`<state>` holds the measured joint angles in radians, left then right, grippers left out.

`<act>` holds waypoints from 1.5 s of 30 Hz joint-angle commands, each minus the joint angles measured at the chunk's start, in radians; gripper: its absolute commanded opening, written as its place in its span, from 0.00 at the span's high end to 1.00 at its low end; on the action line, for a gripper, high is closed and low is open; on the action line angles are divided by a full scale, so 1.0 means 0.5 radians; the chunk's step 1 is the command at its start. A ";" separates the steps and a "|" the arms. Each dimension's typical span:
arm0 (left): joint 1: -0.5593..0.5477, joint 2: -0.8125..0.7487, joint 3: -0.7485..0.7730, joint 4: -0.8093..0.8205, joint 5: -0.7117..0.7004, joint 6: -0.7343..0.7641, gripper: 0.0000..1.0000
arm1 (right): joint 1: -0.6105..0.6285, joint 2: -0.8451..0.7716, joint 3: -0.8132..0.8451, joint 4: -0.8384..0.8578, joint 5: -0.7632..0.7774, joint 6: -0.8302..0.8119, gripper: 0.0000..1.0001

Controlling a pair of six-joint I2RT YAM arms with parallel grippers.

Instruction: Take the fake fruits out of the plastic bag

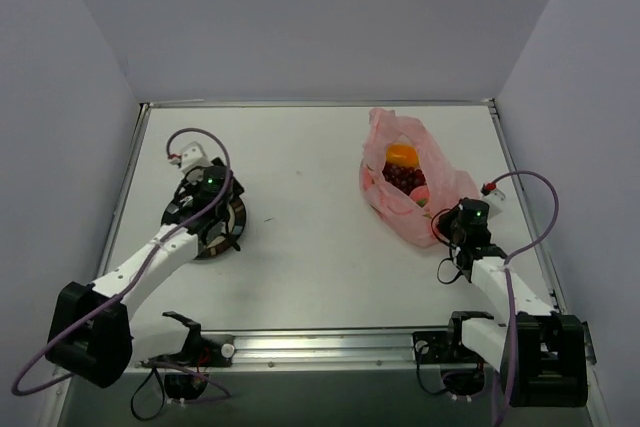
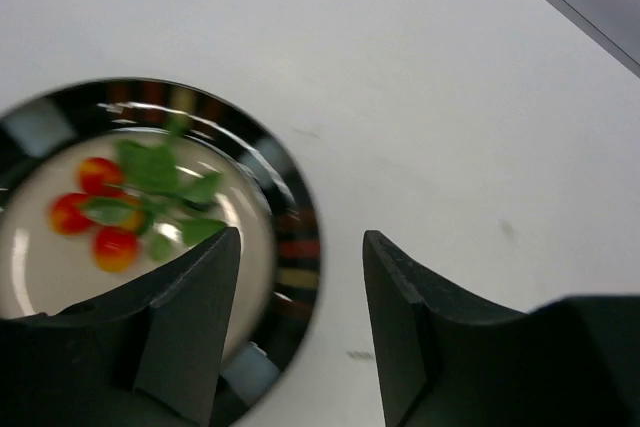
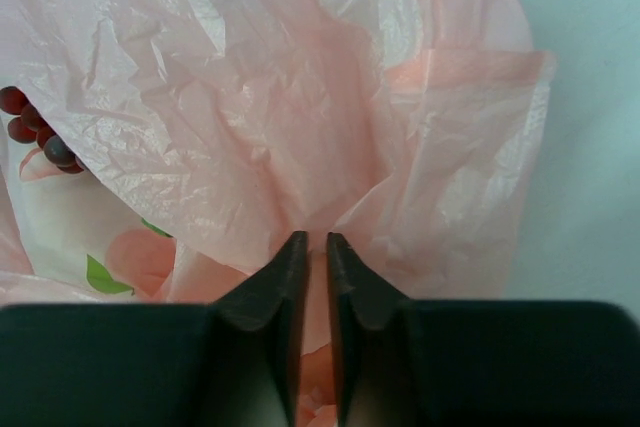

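Note:
The pink plastic bag (image 1: 410,187) lies at the right of the table with its mouth open. Inside it I see a yellow-orange fruit (image 1: 402,155), a dark red grape bunch (image 1: 404,177) and a pink-red fruit (image 1: 420,194). My right gripper (image 1: 443,230) is shut on a fold of the bag's near corner; the film (image 3: 330,127) runs between the jaws of this gripper (image 3: 315,239). The grapes (image 3: 35,132) show at the left. My left gripper (image 2: 300,237) is open and empty, over the right rim of a plate. A small red-and-green piece (image 2: 120,207) shows in the plate.
The round dark-rimmed plate (image 2: 295,247) sits at the left of the table, mostly under my left arm in the top view (image 1: 238,209). The table is walled on three sides, with a metal rail (image 1: 330,347) along its near edge.

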<state>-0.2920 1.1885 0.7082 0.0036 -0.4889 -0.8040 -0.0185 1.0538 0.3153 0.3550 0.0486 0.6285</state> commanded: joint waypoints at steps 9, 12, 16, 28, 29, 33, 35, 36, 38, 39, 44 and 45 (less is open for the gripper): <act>-1.250 0.879 1.196 0.254 0.499 0.721 0.51 | -0.012 -0.144 -0.048 0.008 0.050 0.044 0.98; -1.425 1.168 1.531 0.244 0.621 0.871 0.51 | -0.018 -0.147 -0.051 0.002 0.016 0.053 0.99; -1.462 1.445 1.820 0.272 0.830 0.853 0.54 | -0.034 -0.190 -0.054 -0.038 0.032 0.081 1.00; -1.490 2.172 2.664 -0.222 0.791 1.068 0.68 | -0.052 -0.298 -0.094 -0.078 0.096 0.139 1.00; -1.493 2.206 2.743 -0.240 0.797 1.080 0.68 | -0.052 -0.295 -0.094 -0.075 0.093 0.142 1.00; -1.493 2.369 2.924 -0.357 0.806 1.102 0.67 | -0.055 -0.279 -0.091 -0.069 0.084 0.133 1.00; -1.493 2.403 2.986 -0.385 0.818 1.108 0.62 | -0.055 -0.273 -0.088 -0.063 0.075 0.127 1.00; -1.493 2.430 3.001 -0.385 0.833 1.108 0.59 | -0.055 -0.273 -0.088 -0.060 0.071 0.127 1.00; -1.493 2.461 3.035 -0.400 0.867 1.120 0.54 | -0.055 -0.276 -0.091 -0.056 0.071 0.124 1.00; -1.493 2.492 3.069 -0.406 0.892 1.126 0.49 | -0.055 -0.276 -0.091 -0.050 0.065 0.124 1.00; -1.493 2.547 3.109 -0.421 0.953 1.126 0.37 | -0.055 -0.267 -0.094 -0.038 0.047 0.117 1.00; -1.496 2.553 3.109 -0.415 0.959 1.123 0.34 | -0.055 -0.267 -0.094 -0.035 0.044 0.114 1.00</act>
<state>-1.0386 2.4760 2.2036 -0.1883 -0.0383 -0.2573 -0.0395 0.9146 0.2707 0.3183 0.0704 0.6876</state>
